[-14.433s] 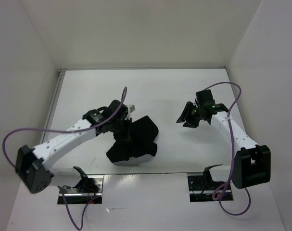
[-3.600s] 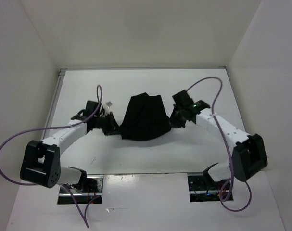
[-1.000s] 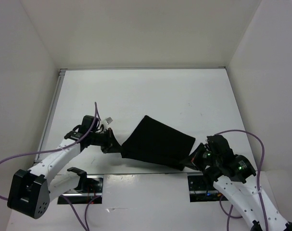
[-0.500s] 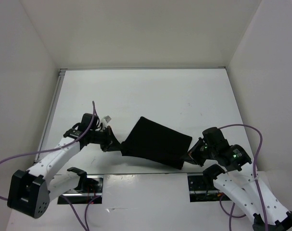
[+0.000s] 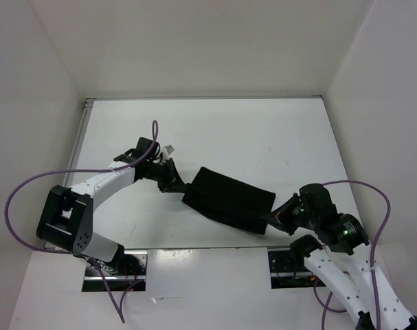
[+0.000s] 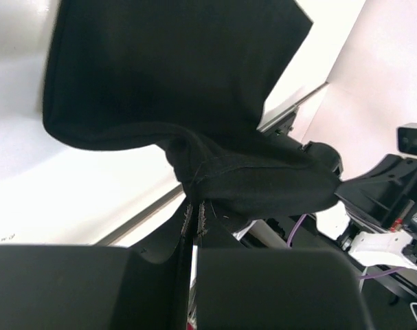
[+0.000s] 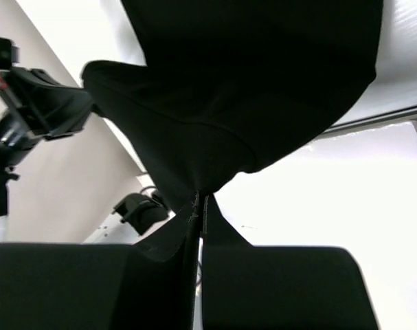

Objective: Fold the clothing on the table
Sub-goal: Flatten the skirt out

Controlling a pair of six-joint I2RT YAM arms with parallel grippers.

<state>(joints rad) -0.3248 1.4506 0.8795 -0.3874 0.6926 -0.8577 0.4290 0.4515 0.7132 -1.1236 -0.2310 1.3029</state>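
Top external view is showing the white counter [image 5: 215, 130] with the black garment [image 5: 229, 199] stretching as a band over its near half; the left jaws are gripping its left end and the right jaws its right end, both clenching fabric

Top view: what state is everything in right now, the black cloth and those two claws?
clothing: gathered into a long band, gripped at both ends, spanning between the two claws.
left claw: shut, pinching one end of the clothing.
right claw: shut, pinching the other end of the clothing.
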